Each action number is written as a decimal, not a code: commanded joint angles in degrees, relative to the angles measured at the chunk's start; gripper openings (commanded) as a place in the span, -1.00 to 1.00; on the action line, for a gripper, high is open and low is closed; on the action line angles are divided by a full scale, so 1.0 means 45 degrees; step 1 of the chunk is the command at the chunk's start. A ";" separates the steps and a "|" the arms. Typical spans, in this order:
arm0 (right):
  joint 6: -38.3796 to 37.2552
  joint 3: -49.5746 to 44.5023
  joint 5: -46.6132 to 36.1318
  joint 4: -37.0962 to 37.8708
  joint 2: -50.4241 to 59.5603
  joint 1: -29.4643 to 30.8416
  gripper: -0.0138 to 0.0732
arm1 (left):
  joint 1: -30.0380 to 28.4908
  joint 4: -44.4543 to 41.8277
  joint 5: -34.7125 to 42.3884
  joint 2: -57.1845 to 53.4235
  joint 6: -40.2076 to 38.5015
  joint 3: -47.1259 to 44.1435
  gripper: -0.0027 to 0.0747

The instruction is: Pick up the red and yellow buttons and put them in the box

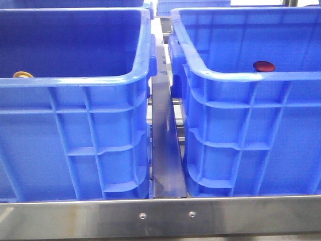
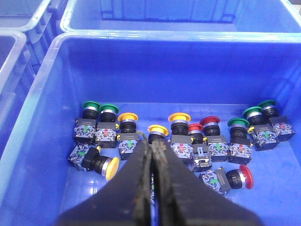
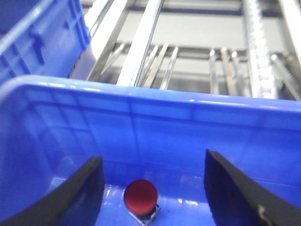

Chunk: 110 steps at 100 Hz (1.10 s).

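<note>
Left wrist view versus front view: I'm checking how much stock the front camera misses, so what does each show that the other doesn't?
Only the left wrist view shows the heap of push buttons on a crate floor: green, yellow and red caps, some lying tipped over, and the left gripper with its fingers pressed together above them. Only the front view shows two crates side by side, the metal rail between them, and a red cap in the right crate. Both show blue crates holding buttons.
</note>
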State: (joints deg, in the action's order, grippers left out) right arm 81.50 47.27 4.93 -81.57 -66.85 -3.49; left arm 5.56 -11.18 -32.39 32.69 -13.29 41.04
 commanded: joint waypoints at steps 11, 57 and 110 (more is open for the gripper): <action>-0.0048 -0.1405 -0.0400 -0.0680 0.3034 0.0030 0.42 | -0.0027 -0.0004 0.0902 0.0020 0.0020 0.0358 -0.98; -0.0048 -0.4295 -0.0943 -0.1118 0.7554 0.0030 -0.53 | -0.0027 -0.0004 0.0902 0.0020 0.0020 0.0358 -0.98; -0.0048 -0.4295 -0.0274 -0.1156 0.7709 0.0030 -0.92 | -0.0027 0.0058 0.0506 0.0130 0.0027 0.0358 0.27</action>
State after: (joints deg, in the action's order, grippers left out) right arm 81.18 26.31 2.65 -86.16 -32.31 -3.49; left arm 5.56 -11.07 -33.92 32.69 -13.29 41.04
